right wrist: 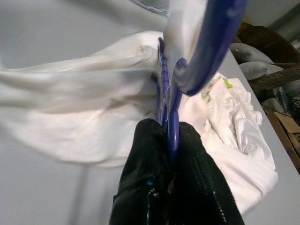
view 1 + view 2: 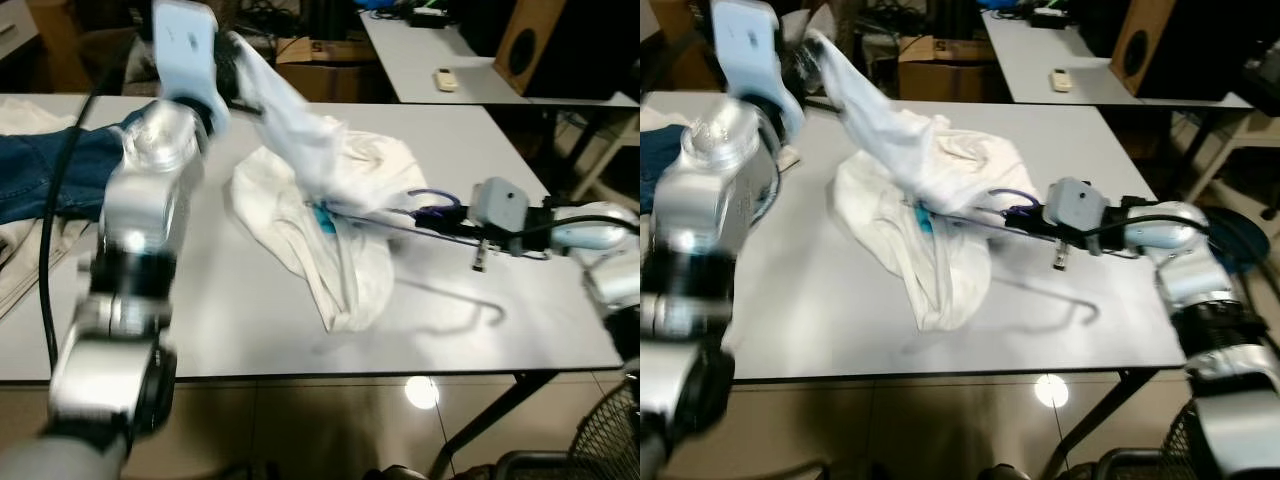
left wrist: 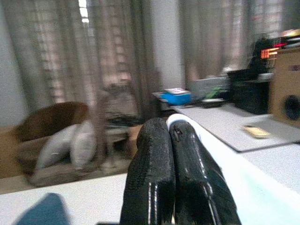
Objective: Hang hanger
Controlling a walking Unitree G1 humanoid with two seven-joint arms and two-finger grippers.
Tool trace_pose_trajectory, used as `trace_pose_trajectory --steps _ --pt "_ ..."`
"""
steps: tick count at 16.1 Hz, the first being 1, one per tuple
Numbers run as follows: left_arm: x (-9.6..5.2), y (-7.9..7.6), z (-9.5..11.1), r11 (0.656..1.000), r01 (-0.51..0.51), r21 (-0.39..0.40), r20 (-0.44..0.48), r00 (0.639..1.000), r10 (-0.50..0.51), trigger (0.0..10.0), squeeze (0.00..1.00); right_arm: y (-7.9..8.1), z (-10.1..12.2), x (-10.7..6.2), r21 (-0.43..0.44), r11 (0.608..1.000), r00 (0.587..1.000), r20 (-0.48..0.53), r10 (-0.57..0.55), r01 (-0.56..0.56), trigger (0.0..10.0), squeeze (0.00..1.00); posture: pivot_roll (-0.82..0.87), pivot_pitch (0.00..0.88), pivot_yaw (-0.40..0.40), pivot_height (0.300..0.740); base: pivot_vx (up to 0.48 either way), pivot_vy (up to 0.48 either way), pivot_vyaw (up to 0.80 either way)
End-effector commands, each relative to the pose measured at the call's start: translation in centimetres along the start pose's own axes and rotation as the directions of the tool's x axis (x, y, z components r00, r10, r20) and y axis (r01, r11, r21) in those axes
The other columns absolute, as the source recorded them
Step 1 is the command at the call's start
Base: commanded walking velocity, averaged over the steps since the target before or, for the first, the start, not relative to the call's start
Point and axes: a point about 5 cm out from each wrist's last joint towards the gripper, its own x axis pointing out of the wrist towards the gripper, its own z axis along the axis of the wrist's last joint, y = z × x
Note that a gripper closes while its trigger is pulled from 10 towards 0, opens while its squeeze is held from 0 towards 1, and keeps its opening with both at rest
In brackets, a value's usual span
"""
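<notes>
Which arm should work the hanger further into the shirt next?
Probably the right. The right gripper is shut on the blue hanger, whose end sits at the white shirt. The left gripper is shut on a lifted fold of that shirt, so it is better left holding.

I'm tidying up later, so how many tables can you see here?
2. The near white table holds the white garment and the blue hanger, which the right gripper pinches. The second table stands behind it, carrying a remote. Others may be hidden.
</notes>
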Motion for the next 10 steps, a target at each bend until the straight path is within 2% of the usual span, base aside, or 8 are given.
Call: trace_pose_trajectory --steps 1,3,5,8,10 --pt "1.0 1.6 -0.1 0.994 -0.113 0.004 0.008 0.994 0.113 10.0 0.0 0.0 0.7 -0.7 -0.006 1.0 1.0 0.007 0.029 -0.029 10.0 0.0 -0.06 0.0 0.023 0.74 0.0 0.0 0.0" --pt "2.1 2.7 -0.2 0.981 -0.194 0.003 0.004 0.981 0.194 10.0 0.0 0.3 1.2 -1.1 -0.003 0.999 0.999 0.0 0.052 -0.052 10.0 0.0 -0.07 0.0 0.029 0.74 0.0 0.0 0.0" --pt "2.3 2.3 -1.7 0.984 -0.172 0.043 -0.05 0.983 0.174 10.0 0.0 -0.2 2.3 -1.6 0.026 0.999 0.998 0.052 0.032 -0.033 10.0 0.0 -0.07 0.0 0.036 0.74 0.0 0.0 0.0" --pt "1.5 0.3 -4.7 0.999 -0.008 0.038 -0.129 0.992 0.013 10.0 0.0 -1.8 4.8 -3.1 0.081 0.996 0.985 0.165 -0.049 0.036 10.0 0.0 -0.07 0.0 0.039 0.74 0.0 0.0 0.0" --pt "0.1 -0.6 -7.0 0.989 0.145 0.043 -0.182 0.974 -0.135 10.0 0.0 -3.0 6.7 -4.8 0.153 0.984 0.953 0.273 -0.129 0.09 10.0 0.0 -0.07 0.0 0.03 0.74 0.0 0.0 0.0"
